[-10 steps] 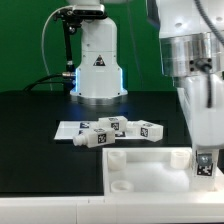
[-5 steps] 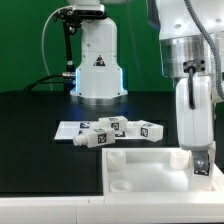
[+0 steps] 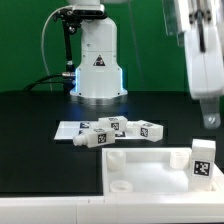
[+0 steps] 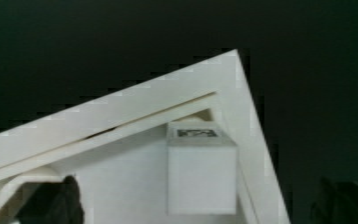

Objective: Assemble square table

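Note:
The white square slab (image 3: 145, 168) lies at the front of the black table, on the exterior view's right. One white leg (image 3: 202, 160) with a black-and-white tag stands upright on its right corner. My gripper (image 3: 209, 121) hangs open just above that leg and does not touch it. In the wrist view the leg (image 4: 201, 175) stands on the slab's corner (image 4: 105, 125), and my dark fingertips (image 4: 51, 197) show at either side, well apart from it. Three more legs (image 3: 120, 130) lie loose behind the slab.
The marker board (image 3: 66, 130) lies flat on the table under and beside the loose legs. The arm's white base (image 3: 97, 70) stands behind them with a cable loop at its left. A green wall closes the back.
My gripper was down around the leg on the slab's right corner. It has let go and risen straight up, and the leg now stands free with its tag showing.

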### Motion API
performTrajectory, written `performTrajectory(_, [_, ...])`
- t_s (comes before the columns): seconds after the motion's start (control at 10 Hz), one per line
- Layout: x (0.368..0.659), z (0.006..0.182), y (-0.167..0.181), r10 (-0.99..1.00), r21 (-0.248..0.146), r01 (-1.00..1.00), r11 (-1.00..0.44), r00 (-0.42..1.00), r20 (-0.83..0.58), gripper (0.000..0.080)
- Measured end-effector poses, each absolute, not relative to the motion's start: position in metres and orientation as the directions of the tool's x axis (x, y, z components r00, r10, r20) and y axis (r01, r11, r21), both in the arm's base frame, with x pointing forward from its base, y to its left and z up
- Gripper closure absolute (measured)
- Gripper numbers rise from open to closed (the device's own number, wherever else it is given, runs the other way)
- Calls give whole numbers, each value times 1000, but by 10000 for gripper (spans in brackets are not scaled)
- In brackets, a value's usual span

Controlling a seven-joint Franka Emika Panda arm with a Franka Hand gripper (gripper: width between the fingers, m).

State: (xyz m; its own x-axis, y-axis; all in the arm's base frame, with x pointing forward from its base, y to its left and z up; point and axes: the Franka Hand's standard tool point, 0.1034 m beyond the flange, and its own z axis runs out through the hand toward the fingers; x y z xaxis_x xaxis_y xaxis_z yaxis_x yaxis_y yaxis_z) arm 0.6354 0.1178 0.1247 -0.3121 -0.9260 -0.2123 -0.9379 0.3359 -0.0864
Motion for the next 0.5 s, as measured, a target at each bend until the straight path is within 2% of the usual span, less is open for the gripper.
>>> performTrajectory(0.5, [636,122,119,-931,-87,-942,323,-300,-209,151])
